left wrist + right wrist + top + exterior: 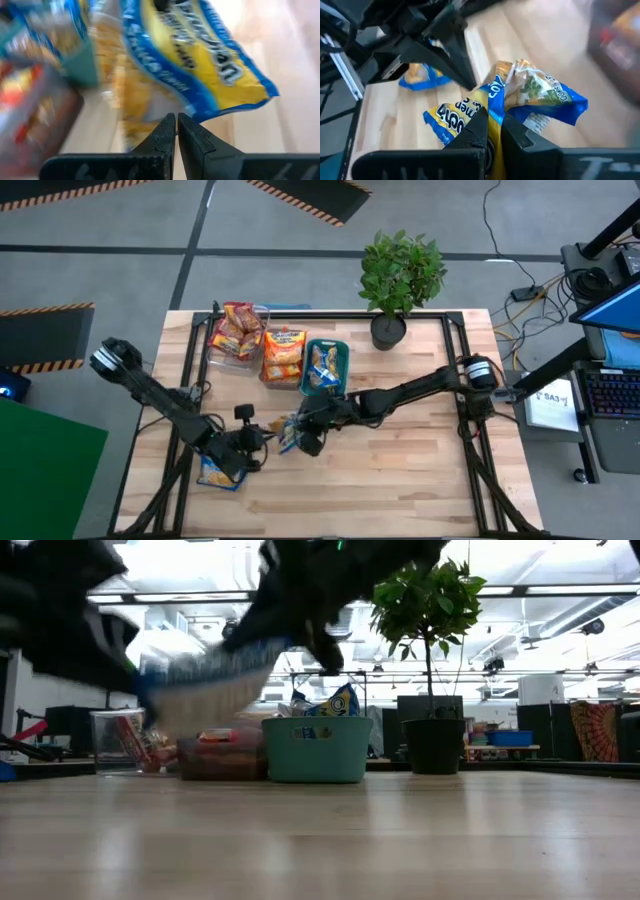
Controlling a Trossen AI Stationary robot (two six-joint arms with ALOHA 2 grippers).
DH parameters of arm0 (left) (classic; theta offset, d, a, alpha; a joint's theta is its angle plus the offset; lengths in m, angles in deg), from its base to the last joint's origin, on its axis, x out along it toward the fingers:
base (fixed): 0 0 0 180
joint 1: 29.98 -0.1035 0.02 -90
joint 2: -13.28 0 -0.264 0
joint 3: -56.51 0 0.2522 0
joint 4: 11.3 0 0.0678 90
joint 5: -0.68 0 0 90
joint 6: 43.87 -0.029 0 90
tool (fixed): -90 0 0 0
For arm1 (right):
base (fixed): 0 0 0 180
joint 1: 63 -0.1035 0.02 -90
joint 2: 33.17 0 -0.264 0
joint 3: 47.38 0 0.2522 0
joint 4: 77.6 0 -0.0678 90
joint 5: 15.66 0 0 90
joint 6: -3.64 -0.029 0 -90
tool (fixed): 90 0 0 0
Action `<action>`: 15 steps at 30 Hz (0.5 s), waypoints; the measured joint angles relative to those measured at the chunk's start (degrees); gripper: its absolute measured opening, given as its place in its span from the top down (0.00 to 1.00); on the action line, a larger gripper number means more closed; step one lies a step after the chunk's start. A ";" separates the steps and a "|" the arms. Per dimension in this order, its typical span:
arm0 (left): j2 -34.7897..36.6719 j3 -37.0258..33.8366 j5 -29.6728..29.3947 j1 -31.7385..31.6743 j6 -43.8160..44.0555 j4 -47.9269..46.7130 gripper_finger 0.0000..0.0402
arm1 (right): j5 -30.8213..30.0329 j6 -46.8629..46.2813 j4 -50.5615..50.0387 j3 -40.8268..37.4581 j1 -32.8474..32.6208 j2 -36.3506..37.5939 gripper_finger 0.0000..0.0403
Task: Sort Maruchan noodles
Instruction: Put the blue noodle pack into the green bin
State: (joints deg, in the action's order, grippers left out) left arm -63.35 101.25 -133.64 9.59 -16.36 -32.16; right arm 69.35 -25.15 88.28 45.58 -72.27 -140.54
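A blue-and-yellow Maruchan noodle packet (289,432) hangs above the table's middle between my two grippers, crumpled (540,95). My left gripper (266,436) comes at it from the left, and my right gripper (303,440) from the right; both are shut, but only the right one holds it. In the low view it is a blur (210,680) clear of the tabletop. A second blue packet (218,472) lies flat on the wood under my left arm. At the back, red packets fill a clear bin (238,332), orange ones a grey bin (283,356), and blue ones a teal bin (324,366). My left gripper has its shut fingertips (170,125) at the packet's blue sealed edge (192,111). It slants down at the packet from the table's left. The packet spreads out beyond the fingers, off the table. My right gripper pinches the yellow-and-blue wrapper (492,107) between its two fingers, slanting down from the table's right. The wrapper is bunched and folded at the fingers, so I cannot tell how many layers. The packet is lifted clear, its crumpled end sticking out to one side.
A potted plant (398,280) stands at the far edge, right of the teal bin. Black frame rails (462,380) run along the table's sides. Bare wood lies along the near edge and on the right half.
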 joint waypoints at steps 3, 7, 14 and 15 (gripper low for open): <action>5.72 0.00 -1.20 0.00 -6.42 0.22 0.99 | -1.97 2.82 -1.56 0.00 0.00 3.57 0.97; 13.49 0.02 -4.50 -0.02 -15.07 0.64 0.99 | -7.08 7.20 -3.21 0.00 0.02 8.21 0.97; 24.53 0.04 -15.07 -0.16 -28.28 3.24 0.99 | -23.79 16.74 -6.27 0.00 1.38 14.51 0.97; 25.74 0.04 -16.93 -0.25 -30.37 4.31 0.99 | -26.41 17.10 -6.62 0.00 2.03 14.85 0.97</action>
State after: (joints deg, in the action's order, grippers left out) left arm -37.61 101.30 -150.57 9.34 -46.73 -27.85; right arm 42.94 -8.05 81.66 45.58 -70.25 -125.69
